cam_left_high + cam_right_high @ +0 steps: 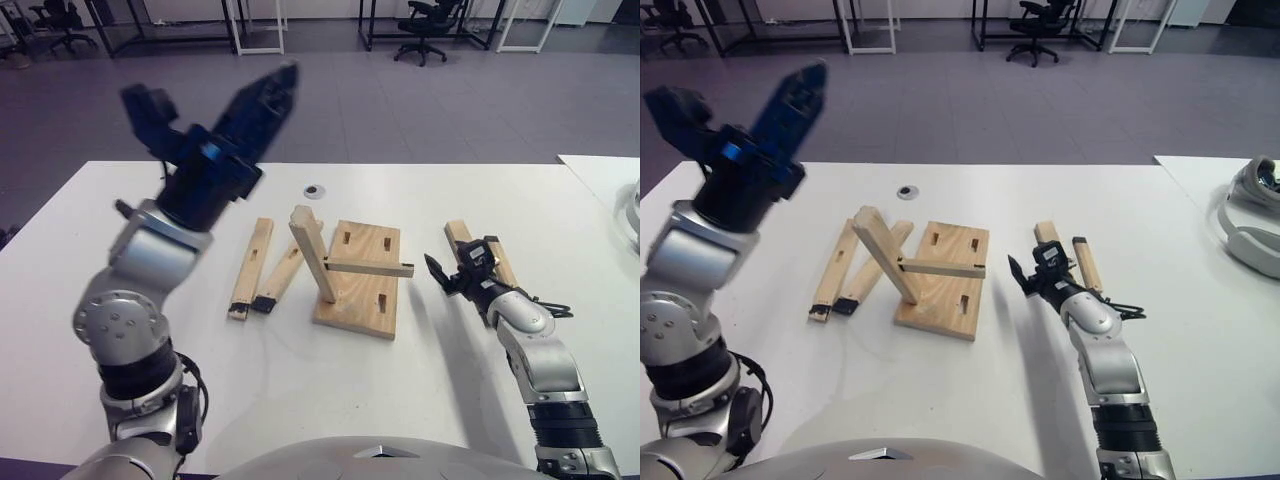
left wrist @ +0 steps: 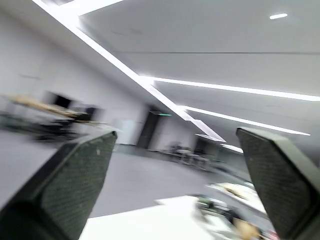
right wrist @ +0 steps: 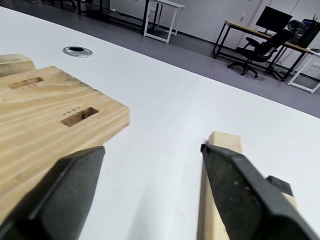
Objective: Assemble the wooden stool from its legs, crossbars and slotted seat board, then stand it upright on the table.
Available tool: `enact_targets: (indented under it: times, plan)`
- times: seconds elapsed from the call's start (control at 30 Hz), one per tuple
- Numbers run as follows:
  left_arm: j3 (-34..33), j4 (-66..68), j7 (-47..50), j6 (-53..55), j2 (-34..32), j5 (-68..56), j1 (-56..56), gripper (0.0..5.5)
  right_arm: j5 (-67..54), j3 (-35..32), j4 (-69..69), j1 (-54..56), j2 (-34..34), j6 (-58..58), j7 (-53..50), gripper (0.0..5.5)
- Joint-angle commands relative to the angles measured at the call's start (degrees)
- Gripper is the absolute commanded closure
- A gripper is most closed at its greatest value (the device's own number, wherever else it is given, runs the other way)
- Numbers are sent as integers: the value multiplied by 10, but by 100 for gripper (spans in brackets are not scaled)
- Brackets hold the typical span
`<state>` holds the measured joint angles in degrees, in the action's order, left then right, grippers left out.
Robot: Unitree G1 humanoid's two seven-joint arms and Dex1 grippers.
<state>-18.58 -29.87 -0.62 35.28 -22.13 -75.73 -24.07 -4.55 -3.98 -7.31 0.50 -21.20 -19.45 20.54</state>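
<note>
Right gripper (image 1: 437,272) sits low over the white table (image 1: 300,390), forearm nearly flat along it, jaws moderately spread, empty, in the gap between the seat board (image 1: 360,303) and two wooden bars (image 1: 1087,262) just beside it. Board lies flat mid-table, slots up. One leg (image 1: 313,250) stands tilted on its left edge, crossbar (image 1: 372,267) sticking out of it over the board. Two loose wooden bars (image 1: 251,265) lie left of the board. Left gripper (image 1: 210,98) is raised high on a bent arm, jaws wide, empty, pointing up and away. Grommet (image 1: 314,190) beyond.
</note>
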Motion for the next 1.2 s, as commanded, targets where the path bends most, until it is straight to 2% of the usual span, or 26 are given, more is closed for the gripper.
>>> enact_targets:
  times: [0.03, 0.17, 0.3, 0.5, 0.53, 0.77, 0.9, 1.03, 1.2]
  plan:
    - [114, 112, -63, -16, -100, 248, 42, 112, -4, -16, 14, 21, 0, 1, -11, 191]
    - [242, 195, -163, -37, -112, 385, 87, 112, -5, -19, 25, 25, -1, 4, -13, 191]
    - [316, 269, -227, -54, -105, 478, 109, 112, -4, -13, 42, 32, 4, 10, -8, 191]
    - [350, 333, -258, -39, -80, 552, 108, 112, -1, 5, 50, 33, 15, 17, -6, 191]
    - [353, 340, -258, -39, -79, 564, 108, 131, -1, 7, 50, 33, 16, 17, -5, 191]
    - [350, 350, -259, -41, -59, 619, 109, 262, 1, 13, 60, 43, 19, 23, -7, 191]
    - [291, 331, -248, -61, -25, 596, 89, 331, -43, -10, 53, 65, 32, 11, 3, 191]
    - [231, 321, -313, -143, -4, 555, 17, 342, -269, -106, 21, 199, 72, -59, 46, 191]
    - [202, 346, -369, -224, -5, 556, -94, 342, -438, -132, 58, 355, 125, -130, 43, 191]
